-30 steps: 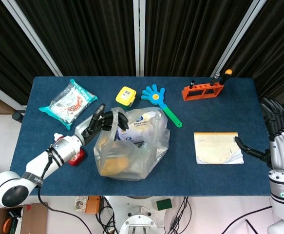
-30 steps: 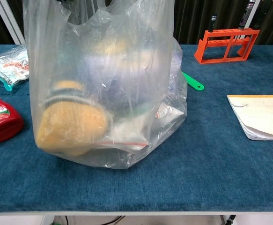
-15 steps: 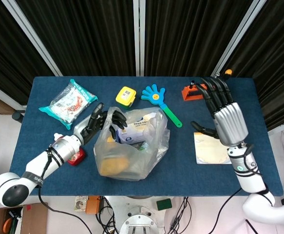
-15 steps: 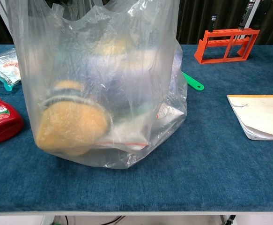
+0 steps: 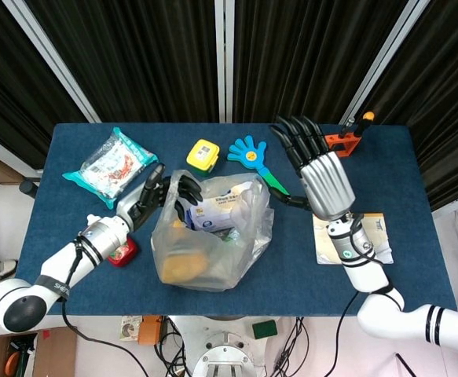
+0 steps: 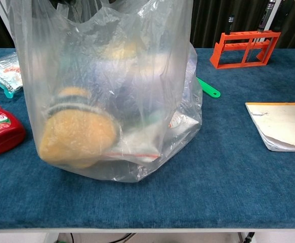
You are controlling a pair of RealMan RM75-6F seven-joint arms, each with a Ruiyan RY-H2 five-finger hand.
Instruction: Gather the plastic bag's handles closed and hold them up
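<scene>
Head view shows the clear plastic bag [image 5: 211,236] standing near the middle of the blue worktop [image 5: 326,287], its mouth open upward. The left hand [image 5: 162,196] is at the bag's upper left edge with its fingers [image 5: 188,187] curled over the rim there, gripping the plastic. The right hand [image 5: 316,169] hovers above the worktop just right of the bag, palm down and fingers spread wide, holding nothing and not touching the bag.

Inside the bag lie a yellow-brown plush toy [image 6: 76,134] at the front and a white and blue box [image 5: 225,206] behind it. A red ketchup bottle [image 6: 1,132] lies just left of the bag. Farther back on the left sits a teal snack packet [image 5: 111,165]. Behind the bag are a small yellow box [image 5: 203,155] and a blue hand-shaped clapper [image 5: 250,153] with a green handle. An orange rack [image 6: 246,48] stands at the far right of the worktop, partly hidden by the right hand in the head view, and a notepad [image 6: 281,124] lies on the right side.
</scene>
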